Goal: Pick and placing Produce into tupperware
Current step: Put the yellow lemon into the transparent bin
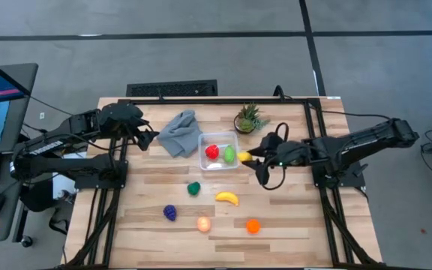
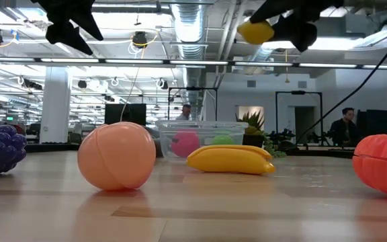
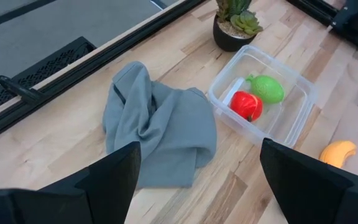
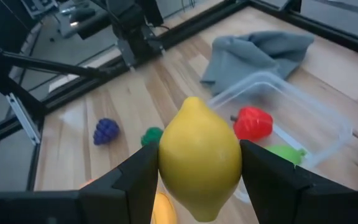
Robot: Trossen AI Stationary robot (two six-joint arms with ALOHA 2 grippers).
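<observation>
The clear tupperware [image 1: 218, 152] stands at the table's middle, far half, with a red fruit [image 1: 211, 151] and a light green one [image 1: 229, 154] lying inside. Just right of its right wall, lifted above the table, my right gripper [image 1: 247, 156] is shut on a yellow lemon [image 4: 199, 158]. My left gripper [image 3: 197, 186] is open and holds nothing, raised at the far left beside the grey cloth. On the near half of the table lie a dark green piece [image 1: 193, 188], a banana [image 1: 227, 198], purple grapes [image 1: 170, 213], a peach [image 1: 204, 223] and an orange piece [image 1: 253, 225]. My right gripper pinches the lemon's two opposite sides [image 4: 166, 163] between its two fingers [image 4: 263, 177], around the widest part. The fingers come from the table's right, slanting down. The lemon hangs clear of the table [image 2: 255, 31], its pointed ends standing out past the fingers.
A crumpled grey cloth [image 1: 180, 132] lies left of the tupperware. A spiky potted plant [image 1: 249, 118] stands just beyond it. Black frame rails run along the table's far edge and sides. People [image 2: 346, 124] stand in the room behind.
</observation>
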